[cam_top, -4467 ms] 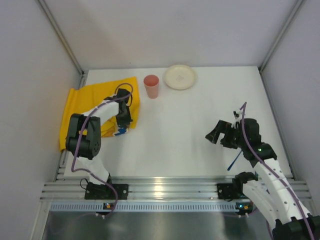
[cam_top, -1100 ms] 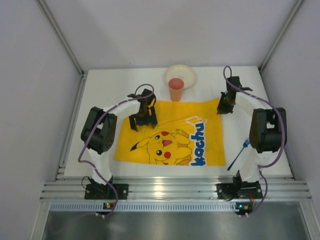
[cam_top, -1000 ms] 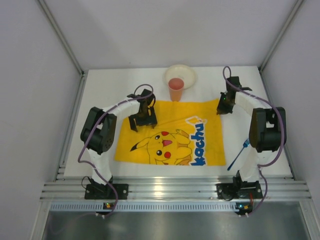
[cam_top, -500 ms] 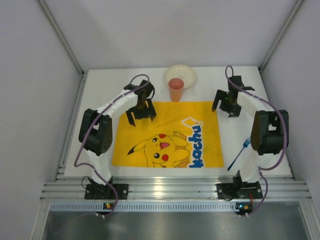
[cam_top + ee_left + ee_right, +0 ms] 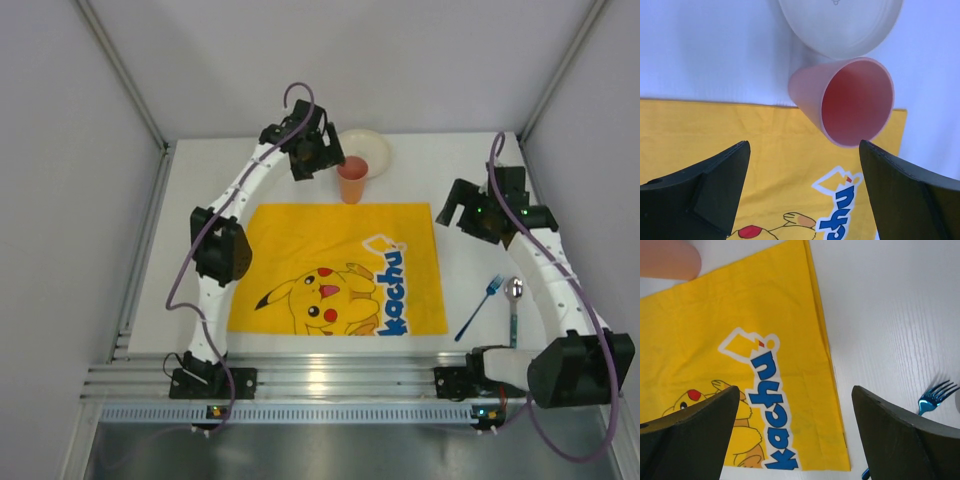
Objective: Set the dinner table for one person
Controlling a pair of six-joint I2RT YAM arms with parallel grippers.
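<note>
The white dinner table carries a yellow cartoon placemat, spread flat at its middle. A pink cup stands upright at the mat's far edge, with a white plate just behind it. My left gripper hovers open beside the cup, above and to its left. In the left wrist view the cup and plate lie ahead of the empty left gripper. My right gripper hangs open over the mat's far right corner. In the right wrist view the right gripper holds nothing above the placemat.
A blue fork and a metal spoon lie on the table right of the mat; the fork also shows in the right wrist view. Grey walls enclose the table on three sides, and a metal rail runs along the near edge.
The right gripper let go of the mat's far right corner and opened. Both arms rose off the mat: the left swung back toward the cup, the right moved right, uncovering the spoon.
</note>
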